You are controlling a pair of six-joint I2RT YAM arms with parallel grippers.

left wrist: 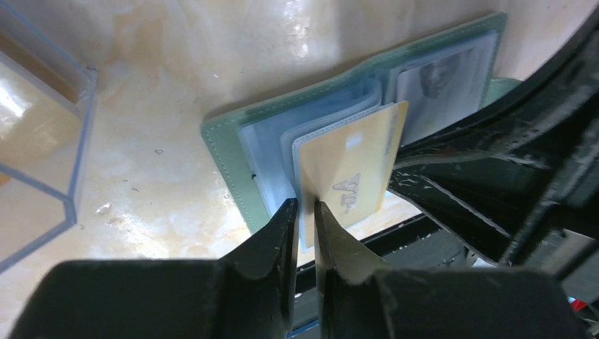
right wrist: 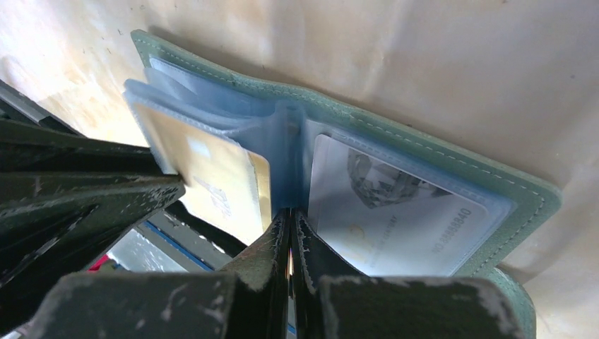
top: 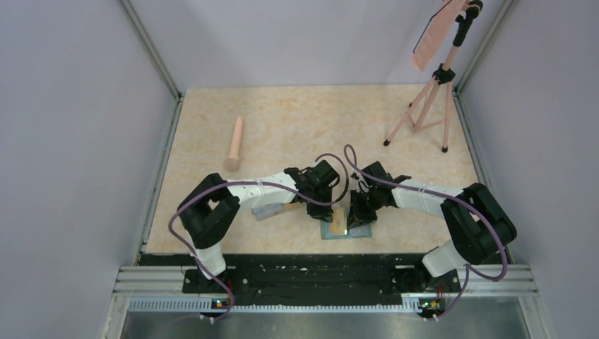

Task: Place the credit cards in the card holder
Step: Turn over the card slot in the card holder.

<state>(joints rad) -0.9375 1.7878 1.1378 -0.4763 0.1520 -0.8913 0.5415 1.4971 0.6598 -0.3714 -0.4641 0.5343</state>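
The yellow credit card (left wrist: 350, 173), with the left jaws slightly apart at its edge, sits partly inside a pocket page (left wrist: 311, 116) of the card holder (left wrist: 222, 152) open on the desk (left wrist: 162, 92), whose fold the closed, empty right jaws pin; seating it likely needs a straight push deeper.

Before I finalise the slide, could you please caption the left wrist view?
Left gripper is at the edge of a yellow card standing over the open green card holder.
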